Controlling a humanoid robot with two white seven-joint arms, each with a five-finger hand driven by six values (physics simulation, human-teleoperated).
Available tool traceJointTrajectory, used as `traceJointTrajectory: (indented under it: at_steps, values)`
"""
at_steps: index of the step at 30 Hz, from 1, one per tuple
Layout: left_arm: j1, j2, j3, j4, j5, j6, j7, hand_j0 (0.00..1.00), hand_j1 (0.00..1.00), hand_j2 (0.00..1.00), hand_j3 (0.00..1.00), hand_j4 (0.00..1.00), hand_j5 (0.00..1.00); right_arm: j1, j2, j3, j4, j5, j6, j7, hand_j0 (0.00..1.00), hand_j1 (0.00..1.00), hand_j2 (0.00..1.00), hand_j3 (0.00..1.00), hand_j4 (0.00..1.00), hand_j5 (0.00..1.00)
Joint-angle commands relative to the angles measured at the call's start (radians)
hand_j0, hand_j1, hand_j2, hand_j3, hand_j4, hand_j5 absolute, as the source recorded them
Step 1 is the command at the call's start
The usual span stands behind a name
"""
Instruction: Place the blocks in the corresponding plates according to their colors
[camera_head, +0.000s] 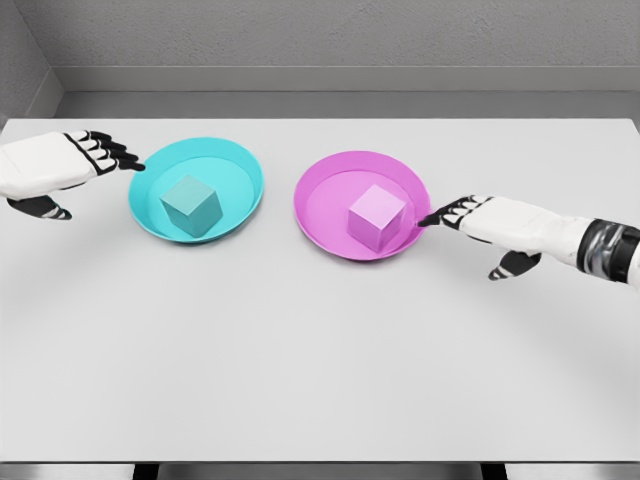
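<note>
Both blocks sit in plates that match them, so the job looks done, and the thing to watch now is a bump. The right hand (470, 222) has its dark fingertips (432, 218) right at the rim of the pink plate (318, 222), touching it or almost touching it, on the side facing the right edge of the tabletop (320, 370). If that hand pushes in or swings sideways as it pulls away, it could shove the plate, tip its rim, or slide the pink block (376, 216) out. The left hand (70, 165) has its fingertips just beside the rim of the blue plate (240, 165), on the side facing the left edge of the tabletop, so a careless move there could knock that plate too. The blue block (190, 205) sits flat in the middle of the blue plate, apart from the left hand, with the left side of the plate between them. The pink block sits in the middle of the pink plate, a little toward the right hand, near its fingertips but not touching them. Both plates lie side by side in the far half of the tabletop, the blue one toward the left edge and the pink one near the middle. Both hands are let go, fingers stretched out, and they hold nothing
</note>
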Motion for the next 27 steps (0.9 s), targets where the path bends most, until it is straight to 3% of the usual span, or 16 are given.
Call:
traceJointTrajectory:
  at_steps: [1,9,27]
  values:
    - [0.001,0.001,0.0,0.0,0.005,0.001,0.001,1.0,1.0,1.0,1.0,1.0,1.0,0.008,-0.033,-0.132,-0.003,-0.006,-0.1,-0.001,1.0,1.0,1.0,1.0,1.0,1.0]
    - [0.001,0.001,0.0,0.0,0.005,0.001,0.001,1.0,1.0,1.0,1.0,1.0,1.0,0.123,-0.067,-0.188,0.004,-0.004,-0.148,-0.001,1.0,1.0,1.0,1.0,1.0,1.0]
    - [0.001,0.003,0.0,0.0,0.004,0.001,0.001,1.0,1.0,1.0,1.0,1.0,1.0,0.138,-0.077,-0.189,0.006,-0.004,-0.143,-0.001,1.0,1.0,1.0,1.0,1.0,1.0]
